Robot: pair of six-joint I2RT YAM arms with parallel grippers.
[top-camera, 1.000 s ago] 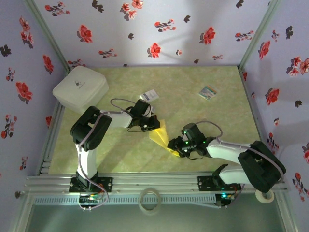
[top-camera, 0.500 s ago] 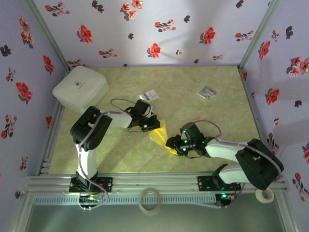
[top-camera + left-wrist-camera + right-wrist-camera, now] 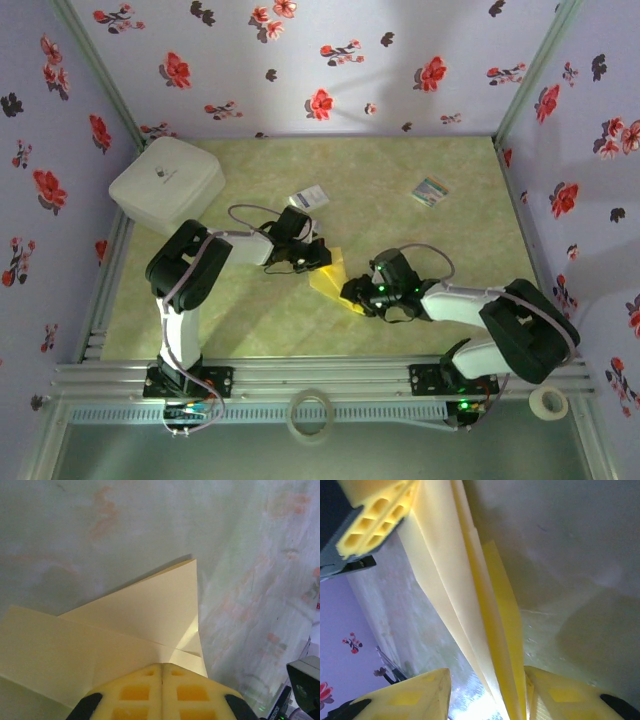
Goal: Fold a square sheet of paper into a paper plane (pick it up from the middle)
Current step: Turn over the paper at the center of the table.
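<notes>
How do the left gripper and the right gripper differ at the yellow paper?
The left gripper is shut on the yellow paper; the right gripper is open, the paper between its fingers. The left gripper holds the far end, the right gripper is at the near end. Both have yellow fingers.

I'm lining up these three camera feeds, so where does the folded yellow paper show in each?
Top external: the yellow paper lies mid-table, between the two arms' tips.
Left wrist: the paper sits lower centre, rising to a point.
Right wrist: the paper runs edge-on, top to bottom mid-frame.
Shared landmark: the left end effector shut on the paper; its yellow fingers sit bottom centre in left wrist, top left in right wrist.
</notes>
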